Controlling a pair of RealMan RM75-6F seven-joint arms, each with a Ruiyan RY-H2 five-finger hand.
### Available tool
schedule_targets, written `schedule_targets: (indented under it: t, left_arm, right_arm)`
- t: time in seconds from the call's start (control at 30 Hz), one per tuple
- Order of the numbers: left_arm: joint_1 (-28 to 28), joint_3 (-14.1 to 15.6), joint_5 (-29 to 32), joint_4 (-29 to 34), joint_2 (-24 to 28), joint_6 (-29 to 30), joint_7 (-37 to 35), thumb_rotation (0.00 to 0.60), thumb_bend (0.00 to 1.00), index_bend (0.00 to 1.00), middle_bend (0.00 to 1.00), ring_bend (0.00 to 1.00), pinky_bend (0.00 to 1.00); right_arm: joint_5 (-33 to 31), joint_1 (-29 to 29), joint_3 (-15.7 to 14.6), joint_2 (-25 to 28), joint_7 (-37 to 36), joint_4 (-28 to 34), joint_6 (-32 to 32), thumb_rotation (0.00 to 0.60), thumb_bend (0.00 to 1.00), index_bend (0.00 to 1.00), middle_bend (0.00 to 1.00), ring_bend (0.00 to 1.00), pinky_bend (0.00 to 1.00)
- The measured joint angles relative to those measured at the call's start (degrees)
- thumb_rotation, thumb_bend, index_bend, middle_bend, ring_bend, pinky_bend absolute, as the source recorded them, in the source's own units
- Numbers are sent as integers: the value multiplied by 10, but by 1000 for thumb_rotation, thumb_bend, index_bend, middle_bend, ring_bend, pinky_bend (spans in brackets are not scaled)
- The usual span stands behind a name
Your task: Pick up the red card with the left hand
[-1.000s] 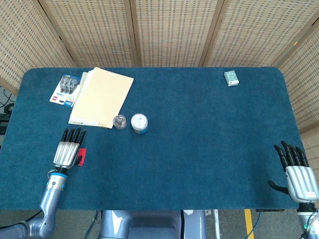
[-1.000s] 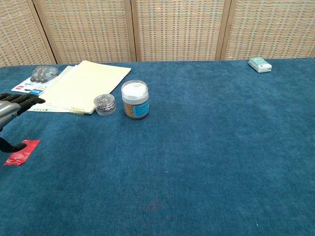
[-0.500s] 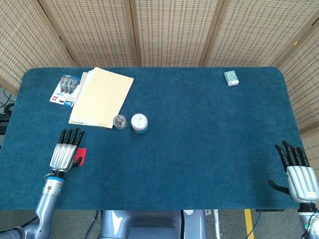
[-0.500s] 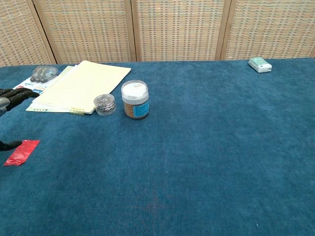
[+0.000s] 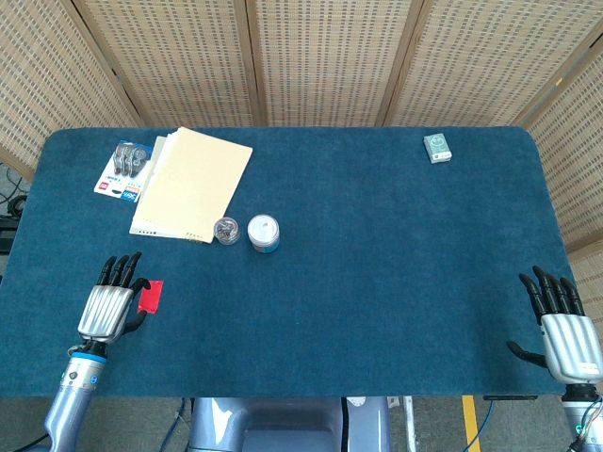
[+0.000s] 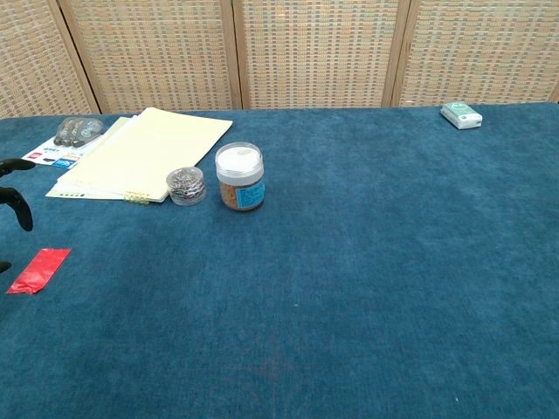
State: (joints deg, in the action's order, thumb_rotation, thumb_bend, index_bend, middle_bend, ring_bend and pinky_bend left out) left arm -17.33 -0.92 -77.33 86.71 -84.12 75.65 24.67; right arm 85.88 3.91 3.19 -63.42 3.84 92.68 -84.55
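The red card lies flat on the blue table cloth near the front left; the chest view shows the red card whole and uncovered. My left hand hovers just left of it, fingers spread and holding nothing, its thumb close to the card's left edge. In the chest view only dark fingertips of that hand show at the left border. My right hand hovers open at the front right corner, far from the card.
A cream folder and a packet of clips lie at the back left. A small tin and a white-lidded jar stand right of the card's area. A green box sits at the back right.
My left hand has drawn back toward the front left, uncovering the red card, which stays flat in place. The right hand has not moved.
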Motion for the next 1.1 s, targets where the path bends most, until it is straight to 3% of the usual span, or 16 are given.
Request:
schedule_targets:
  t: [1.1]
  left_arm:
    - [0,-4,4,-133,-88,-33,3,600,330,509,0,0,0]
  right_arm:
    - [2,0,0,1,-5,-1,0,600,78,0,0,0,0]
